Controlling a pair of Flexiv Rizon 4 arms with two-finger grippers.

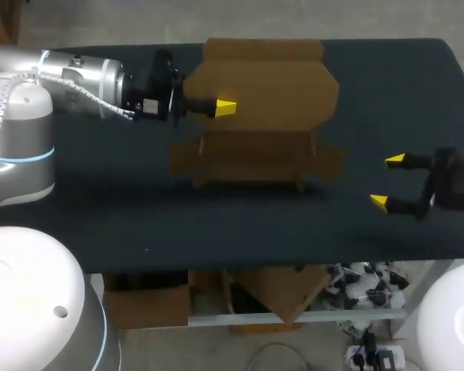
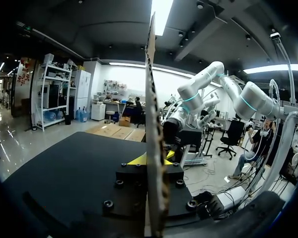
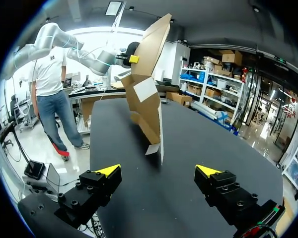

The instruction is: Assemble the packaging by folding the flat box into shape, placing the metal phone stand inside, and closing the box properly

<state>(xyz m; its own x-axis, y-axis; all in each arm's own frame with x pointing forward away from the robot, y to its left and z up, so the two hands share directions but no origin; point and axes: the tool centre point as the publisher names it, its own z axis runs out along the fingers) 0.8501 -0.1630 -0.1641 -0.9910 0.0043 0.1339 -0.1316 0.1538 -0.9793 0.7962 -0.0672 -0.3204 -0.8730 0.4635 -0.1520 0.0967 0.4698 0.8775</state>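
Left gripper (image 1: 223,107) clenched on raised panel of cardboard box (image 1: 263,85), at its 9 o'clock edge. Box part-folded, standing mid black table (image 1: 100,201). Right gripper (image 1: 388,182) released, fingers spread, well apart at box's 4 o'clock.

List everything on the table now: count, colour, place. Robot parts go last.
cardboard box: one, brown, not yet folded into shape, upright at the middle of the table, lower flaps down on the tabletop
table: one, black top, under the box and both grippers
left gripper: one, black with yellow tips, shut on the cardboard box's upper panel
right gripper: one, black with yellow tips, open, over the table to the right of the cardboard box, apart from it
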